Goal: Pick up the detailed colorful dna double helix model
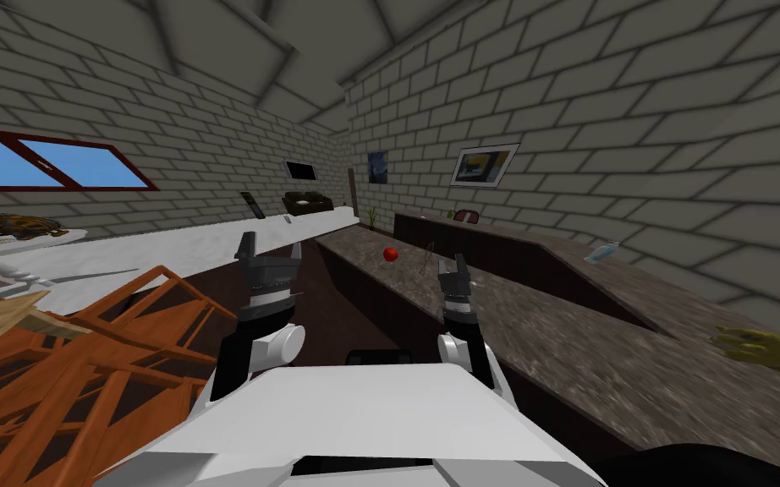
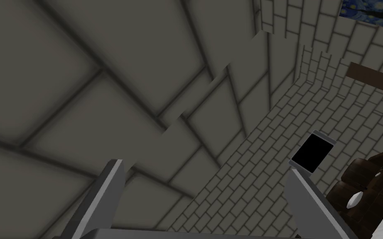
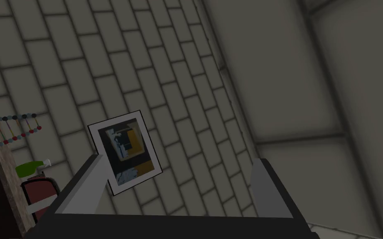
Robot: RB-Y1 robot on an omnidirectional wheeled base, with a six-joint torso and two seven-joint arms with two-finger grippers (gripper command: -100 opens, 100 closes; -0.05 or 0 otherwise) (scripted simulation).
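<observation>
Right gripper (image 3: 180,159) gapes empty, left gripper (image 2: 203,166) likewise, both raised. Slender, upright, multicoloured beaded helix model (image 1: 427,254) stands on the speckled brown stone counter (image 1: 549,338) near twelve o'clock, untouched; reach and grasp remain.

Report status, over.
Left pincer open, right pincer open, both empty. DNA model on counter ahead, not yet grasped. Red ball beside it.

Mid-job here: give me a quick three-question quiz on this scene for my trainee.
1. True or false: the right hand is shut on the DNA model.
2. Which lies near the model on the brown counter? A. red ball B. mug C. book
3. Fill in: the fingers of the left hand stand ___.
Key: 1 false; 2 A; 3 open.
</observation>
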